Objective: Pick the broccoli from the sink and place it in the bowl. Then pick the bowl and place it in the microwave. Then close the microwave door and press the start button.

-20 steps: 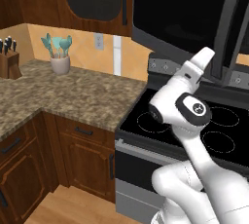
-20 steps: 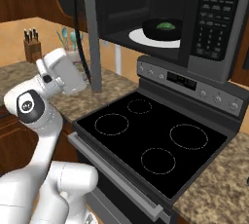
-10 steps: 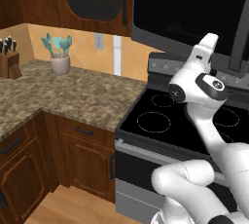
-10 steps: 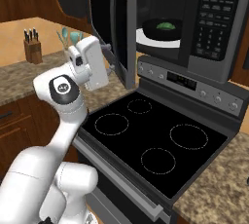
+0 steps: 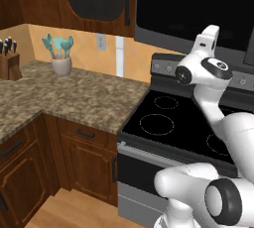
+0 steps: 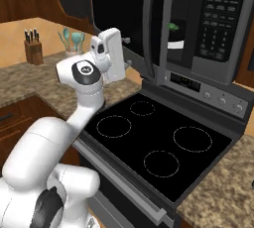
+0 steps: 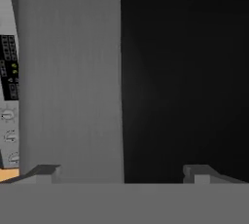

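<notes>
My gripper [image 7: 121,172] is wide open and empty. The door [image 7: 73,82] fills the view at twelve o'clock, close ahead.

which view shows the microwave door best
The right base view: the door stands nearly shut, handle and frame edge visible, broccoli glimpsed through the gap. The left base view shows its dark window above the stove. The hand view shows its grey frame and glass close up.
</notes>
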Controlling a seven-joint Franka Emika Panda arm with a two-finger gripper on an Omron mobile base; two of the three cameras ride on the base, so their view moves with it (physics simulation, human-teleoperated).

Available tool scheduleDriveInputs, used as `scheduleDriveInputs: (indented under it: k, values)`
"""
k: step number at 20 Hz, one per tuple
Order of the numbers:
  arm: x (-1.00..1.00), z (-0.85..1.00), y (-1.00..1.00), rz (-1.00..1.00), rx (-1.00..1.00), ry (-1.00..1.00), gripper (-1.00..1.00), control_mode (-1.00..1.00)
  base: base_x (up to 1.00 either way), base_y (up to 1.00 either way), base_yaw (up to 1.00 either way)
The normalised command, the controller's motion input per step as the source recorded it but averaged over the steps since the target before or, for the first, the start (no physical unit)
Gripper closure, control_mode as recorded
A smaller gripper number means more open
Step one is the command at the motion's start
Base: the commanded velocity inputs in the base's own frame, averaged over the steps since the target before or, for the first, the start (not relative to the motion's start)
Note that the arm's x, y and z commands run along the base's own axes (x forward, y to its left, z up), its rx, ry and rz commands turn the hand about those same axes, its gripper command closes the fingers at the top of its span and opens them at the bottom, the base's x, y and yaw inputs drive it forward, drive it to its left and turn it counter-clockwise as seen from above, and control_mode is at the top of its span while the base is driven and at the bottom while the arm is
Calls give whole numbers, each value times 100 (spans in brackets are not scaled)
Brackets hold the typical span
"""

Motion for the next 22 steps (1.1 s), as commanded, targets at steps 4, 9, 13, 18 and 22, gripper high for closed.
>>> scheduleDriveInputs:
  k: [4,9,13,18,22]
  values:
    - [53,0,-46,0,0,9,-100,-100,0,0,0]
    - [53,0,-41,0,1,1,-100,-100,0,0,0]
    - [51,0,-40,0,3,0,-100,-100,0,0,0]
    - [61,-1,-35,1,3,0,-100,-100,0,0,0]
    - [73,-14,-36,3,3,0,-100,-100,0,0,0]
